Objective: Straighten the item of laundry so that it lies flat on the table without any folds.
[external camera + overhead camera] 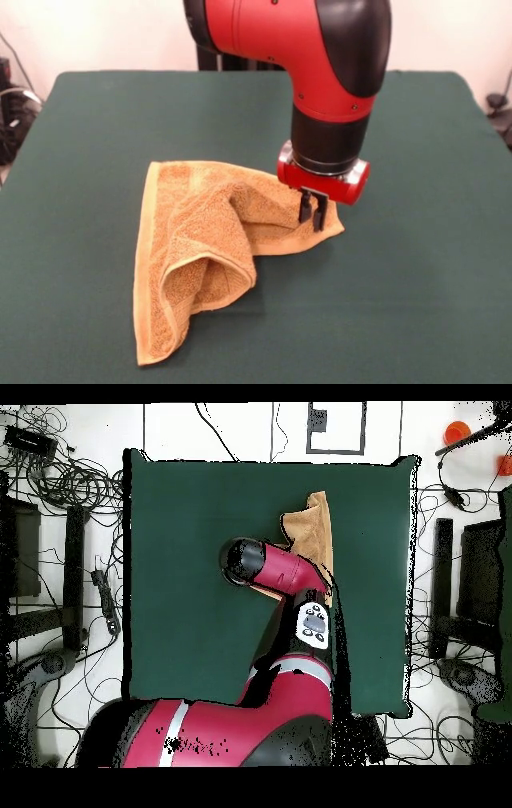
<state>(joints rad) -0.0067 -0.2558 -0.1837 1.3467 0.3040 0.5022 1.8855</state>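
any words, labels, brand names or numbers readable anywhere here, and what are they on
None can be read.
The arm has a small screen panel in the overhead view: its marks are too small to read.
The towel, the table and the claw show no writing.

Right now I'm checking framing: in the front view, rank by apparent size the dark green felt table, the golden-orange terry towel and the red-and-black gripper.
1. Dark green felt table, largest by far.
2. Golden-orange terry towel, crumpled with folds.
3. Red-and-black gripper, smallest, its tips at the towel's corner.
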